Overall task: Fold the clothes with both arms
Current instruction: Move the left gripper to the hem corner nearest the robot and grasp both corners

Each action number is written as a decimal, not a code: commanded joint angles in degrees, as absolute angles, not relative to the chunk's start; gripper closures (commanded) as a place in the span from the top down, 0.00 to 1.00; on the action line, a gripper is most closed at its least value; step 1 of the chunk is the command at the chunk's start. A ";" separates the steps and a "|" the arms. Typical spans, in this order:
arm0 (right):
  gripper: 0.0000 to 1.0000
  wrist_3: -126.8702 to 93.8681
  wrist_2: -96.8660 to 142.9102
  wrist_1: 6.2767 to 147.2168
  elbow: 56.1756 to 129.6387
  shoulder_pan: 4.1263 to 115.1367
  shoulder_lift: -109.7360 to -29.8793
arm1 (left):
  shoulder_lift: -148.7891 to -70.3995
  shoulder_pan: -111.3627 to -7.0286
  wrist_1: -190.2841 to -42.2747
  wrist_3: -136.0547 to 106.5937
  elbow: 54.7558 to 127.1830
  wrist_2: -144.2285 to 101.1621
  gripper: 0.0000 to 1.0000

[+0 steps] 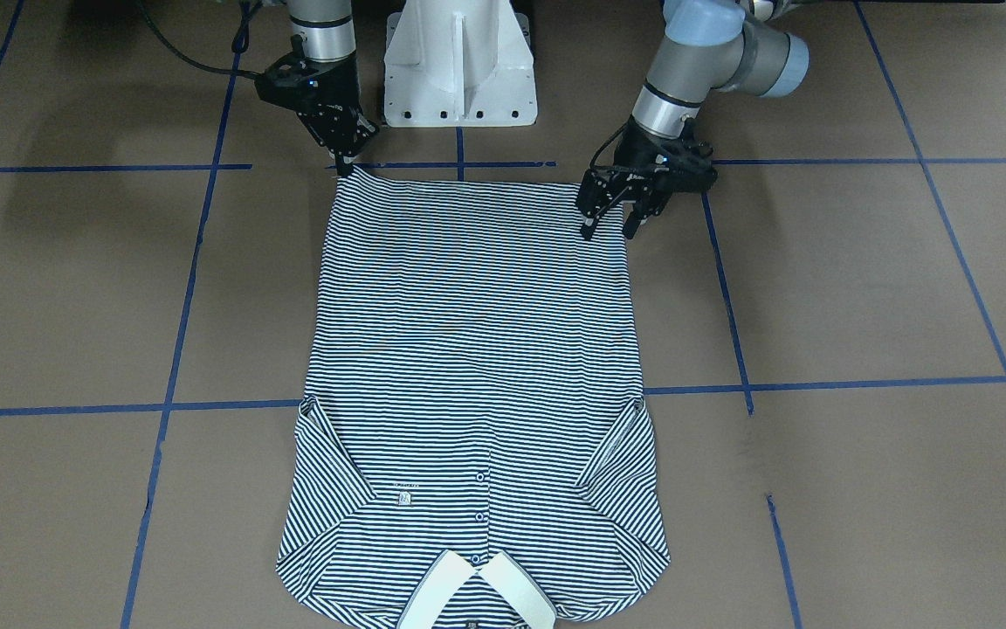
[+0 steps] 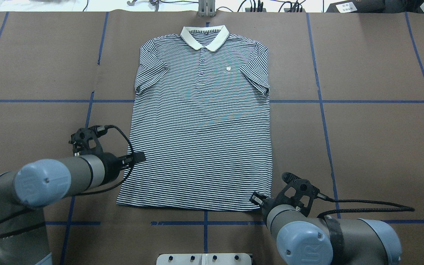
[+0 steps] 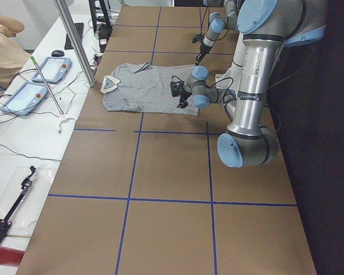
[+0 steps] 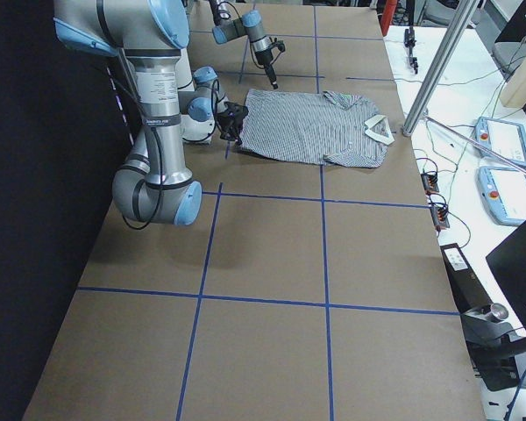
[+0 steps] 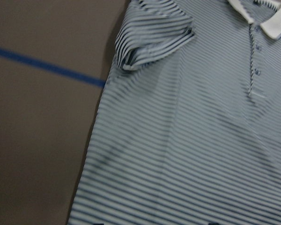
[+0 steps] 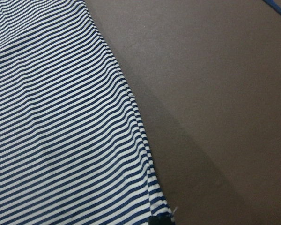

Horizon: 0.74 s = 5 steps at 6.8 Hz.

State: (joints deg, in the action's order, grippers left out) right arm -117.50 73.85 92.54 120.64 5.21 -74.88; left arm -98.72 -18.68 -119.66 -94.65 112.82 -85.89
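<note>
Hem corners of polo shirt (image 1: 477, 349): one pinched in right gripper (image 1: 345, 166), other under splayed left gripper (image 1: 609, 229)

Lit evenly from above, bright throughout. Soft, blurred shadows on table (image 1: 861, 288) beside right arm (image 1: 321, 35), upper left of front view. Sharp in front and overhead views; faint teal moiré across polo shirt (image 2: 201, 121) stripes overhead. Blown-out white along overhead top edge. Near-black beyond table edge in both side views. Left wrist view soft, smeared, bluish. Right wrist view crisp, diffuse shadow alongside shirt's side edge.
</note>
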 commanded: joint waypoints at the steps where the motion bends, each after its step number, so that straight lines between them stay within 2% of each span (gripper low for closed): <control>1: 0.00 -117.33 73.92 92.46 121.11 5.19 -75.67 | -96.15 -9.54 -110.68 -101.39 117.34 -83.07 0.77; 5: 0.00 -117.33 73.83 92.46 121.11 5.10 -75.76 | -96.33 -9.31 -110.48 -100.81 114.17 -82.00 0.74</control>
